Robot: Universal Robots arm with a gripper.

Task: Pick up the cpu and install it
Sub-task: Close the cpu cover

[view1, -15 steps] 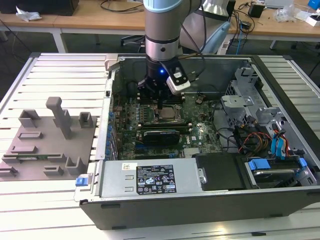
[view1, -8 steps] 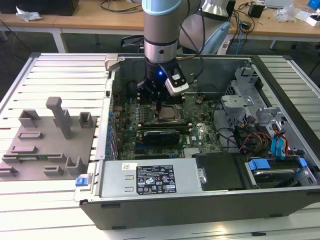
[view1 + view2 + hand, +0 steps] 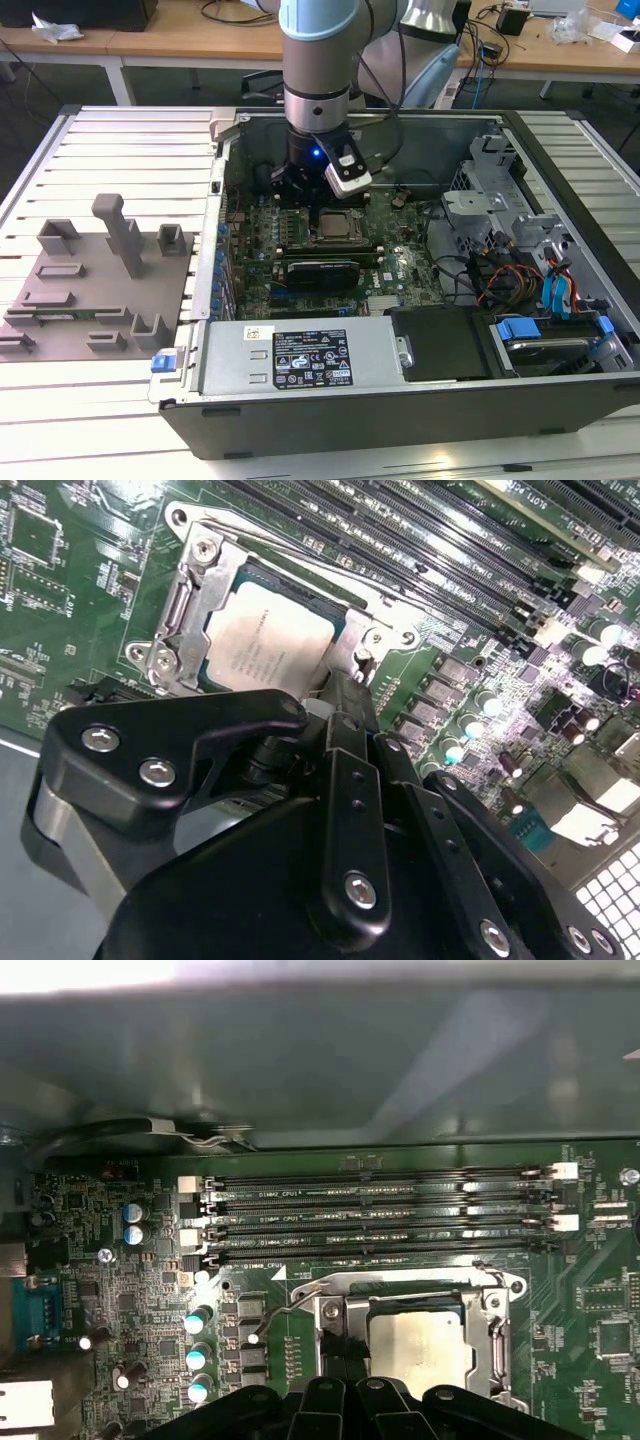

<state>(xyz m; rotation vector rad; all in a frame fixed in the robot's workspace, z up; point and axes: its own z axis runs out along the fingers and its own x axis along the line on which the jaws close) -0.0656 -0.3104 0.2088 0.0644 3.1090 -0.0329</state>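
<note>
The cpu (image 3: 335, 222), a small square chip with a pale silvery top, lies flat inside the open socket frame (image 3: 190, 590) on the green motherboard. Both wrist views show the cpu (image 3: 268, 645) (image 3: 420, 1345) seated in the frame (image 3: 495, 1305). My gripper (image 3: 312, 200) hangs low inside the computer case, just beside the socket. Its black tips (image 3: 335, 695) (image 3: 342, 1348) are together at one edge of the cpu, shut with nothing between them. The socket's thin wire lever (image 3: 290, 1305) stands free beside the frame.
A long black expansion card (image 3: 320, 270) lies in front of the socket. Memory slots (image 3: 380, 1210) run beside it. Case walls, the power supply (image 3: 300, 355) and drive cages with cables (image 3: 500, 220) surround the board. A grey fixture plate (image 3: 100, 280) sits at the exterior view's left.
</note>
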